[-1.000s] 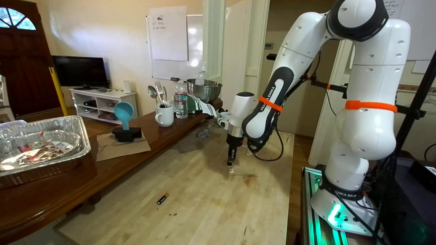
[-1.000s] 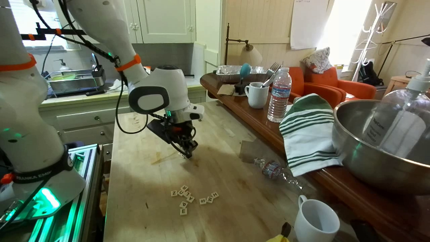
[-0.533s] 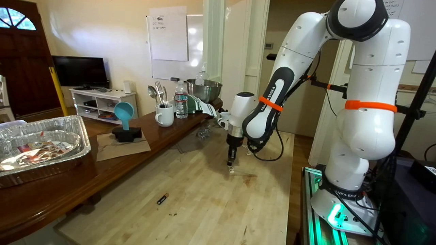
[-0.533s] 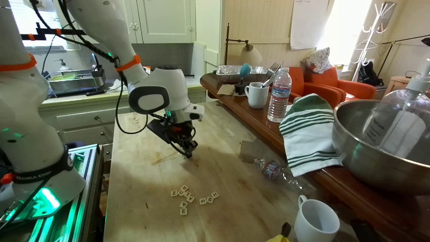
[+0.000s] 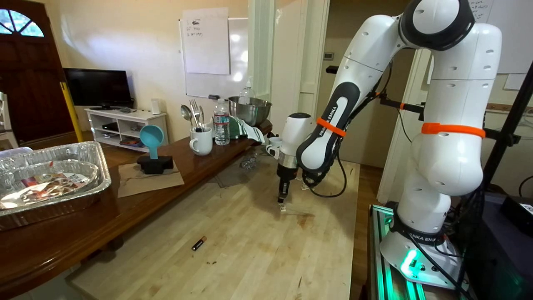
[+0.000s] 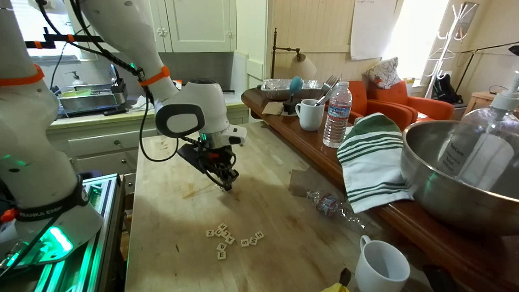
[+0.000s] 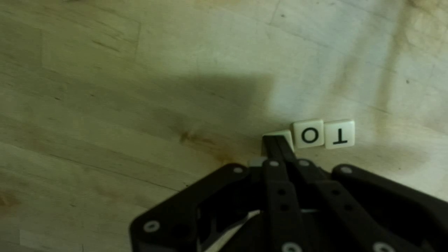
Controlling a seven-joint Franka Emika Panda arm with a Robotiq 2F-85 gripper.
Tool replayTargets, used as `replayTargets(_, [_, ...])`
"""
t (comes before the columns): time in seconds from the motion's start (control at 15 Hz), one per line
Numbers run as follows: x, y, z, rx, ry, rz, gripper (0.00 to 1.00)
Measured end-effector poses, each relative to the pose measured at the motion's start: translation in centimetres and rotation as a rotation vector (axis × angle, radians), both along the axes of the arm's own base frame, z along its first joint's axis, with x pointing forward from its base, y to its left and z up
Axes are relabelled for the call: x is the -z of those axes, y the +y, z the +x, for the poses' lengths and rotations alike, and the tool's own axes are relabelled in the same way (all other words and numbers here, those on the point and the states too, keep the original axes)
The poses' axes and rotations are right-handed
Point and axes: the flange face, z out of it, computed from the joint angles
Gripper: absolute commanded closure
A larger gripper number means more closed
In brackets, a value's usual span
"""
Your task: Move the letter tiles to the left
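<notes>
Hiding part of a tile [image 7: 287, 135], the end effector [image 7: 278, 138] (fingers together) sits beside an O tile [image 7: 308, 134] and T tile [image 7: 339, 134]; a battery [image 5: 199, 243] and bottle [image 6: 329, 205] share the worktop [image 5: 266, 258].

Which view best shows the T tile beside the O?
The wrist view: the T tile is unobstructed, its letter readable. In both exterior views, the pale bits at the gripper are too small to read.
</notes>
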Motion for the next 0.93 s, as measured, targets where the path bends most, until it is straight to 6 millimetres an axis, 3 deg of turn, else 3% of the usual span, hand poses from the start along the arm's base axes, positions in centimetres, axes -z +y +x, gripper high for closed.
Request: replayTargets(0.93, [-0.01,0.0,-0.03,0.0,0.0,0.001,1.0])
